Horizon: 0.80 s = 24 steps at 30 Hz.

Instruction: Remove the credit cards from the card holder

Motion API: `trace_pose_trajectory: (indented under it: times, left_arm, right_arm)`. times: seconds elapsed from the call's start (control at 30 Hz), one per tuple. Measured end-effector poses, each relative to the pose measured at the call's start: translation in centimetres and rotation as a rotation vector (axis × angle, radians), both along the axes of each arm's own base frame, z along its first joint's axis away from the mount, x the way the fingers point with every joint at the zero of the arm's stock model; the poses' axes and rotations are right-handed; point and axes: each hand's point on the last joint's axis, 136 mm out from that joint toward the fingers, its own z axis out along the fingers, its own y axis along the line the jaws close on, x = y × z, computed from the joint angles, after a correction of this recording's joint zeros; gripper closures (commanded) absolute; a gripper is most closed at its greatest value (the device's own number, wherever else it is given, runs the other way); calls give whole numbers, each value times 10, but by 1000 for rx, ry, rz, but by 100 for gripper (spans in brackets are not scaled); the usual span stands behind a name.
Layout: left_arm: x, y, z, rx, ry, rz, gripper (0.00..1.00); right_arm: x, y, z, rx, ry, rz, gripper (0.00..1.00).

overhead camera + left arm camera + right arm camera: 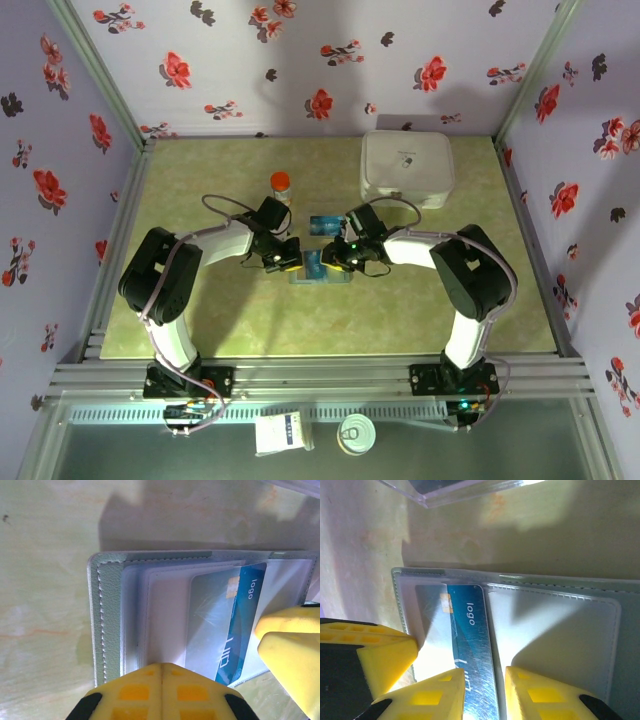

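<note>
Open card holder (318, 268) flat on table; left gripper (161, 667) shut, pinning its edge; right gripper (485, 676) narrowly parted astride blue credit card (472, 635), partly in holder's sleeve. Risk: holder drags along if pin slips.

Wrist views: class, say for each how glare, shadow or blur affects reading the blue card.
Left wrist: the sleeve veils only the blue card's left part, its logo still readable; the near fingers are blurred. Right wrist: the card's print is sharp, a bright patch on its left, shadow across the card holder.
</note>
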Motion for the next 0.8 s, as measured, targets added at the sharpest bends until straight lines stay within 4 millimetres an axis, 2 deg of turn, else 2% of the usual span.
trace_pose_trajectory:
  times: [0.8]
  left_arm:
    - [1, 0, 0, 4, 3, -3, 100]
  right_arm:
    - [1, 16, 6, 96, 18, 24, 83]
